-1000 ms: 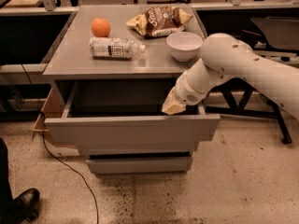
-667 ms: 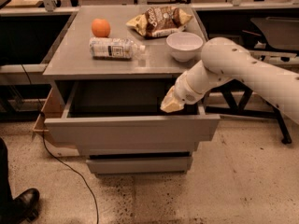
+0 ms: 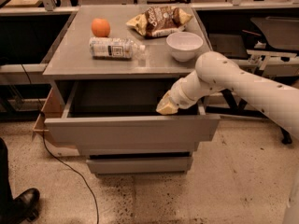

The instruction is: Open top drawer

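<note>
The top drawer [image 3: 131, 132] is a wide grey drawer with a flat handleless front. It stands pulled out from the grey cabinet, and its dark grey box interior [image 3: 126, 99] shows. My gripper [image 3: 167, 107] is at the end of the white arm that reaches in from the right. It sits just inside the drawer, above the right part of the front panel's top edge. Two shorter grey drawer fronts [image 3: 140, 164] sit below, both pushed in.
On the cabinet top [image 3: 70, 59] lie an orange [image 3: 100, 27], a plastic bottle on its side [image 3: 114, 48], a white bowl [image 3: 184, 45] and a chip bag [image 3: 159, 20]. A black cable [image 3: 65, 164] runs across the speckled floor. A black shoe [image 3: 18, 206] is at the lower left.
The gripper has shifted slightly left and down along the drawer's front edge. The drawer stays open about as far as before.
</note>
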{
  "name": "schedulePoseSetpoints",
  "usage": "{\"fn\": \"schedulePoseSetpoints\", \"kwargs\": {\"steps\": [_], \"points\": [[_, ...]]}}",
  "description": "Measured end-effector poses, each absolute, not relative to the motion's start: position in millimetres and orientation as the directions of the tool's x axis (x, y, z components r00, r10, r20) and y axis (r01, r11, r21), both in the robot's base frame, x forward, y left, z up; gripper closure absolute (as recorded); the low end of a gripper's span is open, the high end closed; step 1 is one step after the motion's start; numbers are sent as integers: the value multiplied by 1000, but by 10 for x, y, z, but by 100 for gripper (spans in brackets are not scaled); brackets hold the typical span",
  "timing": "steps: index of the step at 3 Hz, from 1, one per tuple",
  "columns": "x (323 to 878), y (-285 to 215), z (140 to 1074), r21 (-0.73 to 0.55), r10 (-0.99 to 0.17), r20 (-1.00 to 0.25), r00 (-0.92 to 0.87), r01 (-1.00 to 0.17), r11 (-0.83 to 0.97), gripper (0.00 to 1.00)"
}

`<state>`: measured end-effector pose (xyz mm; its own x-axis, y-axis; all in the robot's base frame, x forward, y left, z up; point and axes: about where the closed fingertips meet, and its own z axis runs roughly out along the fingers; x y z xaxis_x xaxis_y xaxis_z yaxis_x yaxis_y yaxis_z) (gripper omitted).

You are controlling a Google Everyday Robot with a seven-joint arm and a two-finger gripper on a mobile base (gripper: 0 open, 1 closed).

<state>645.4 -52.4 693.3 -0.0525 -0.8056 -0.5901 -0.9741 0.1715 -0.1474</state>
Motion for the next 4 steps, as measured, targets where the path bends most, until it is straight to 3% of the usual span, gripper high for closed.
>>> {"fn": "schedulePoseSetpoints", "kwargs": {"steps": [2,4], "points": [[6370,-489,6667,-96,-813,-577,-76,-983,160,100],[5845,-500,6542,18,-840,-534,-97,-994,103,100]]}}
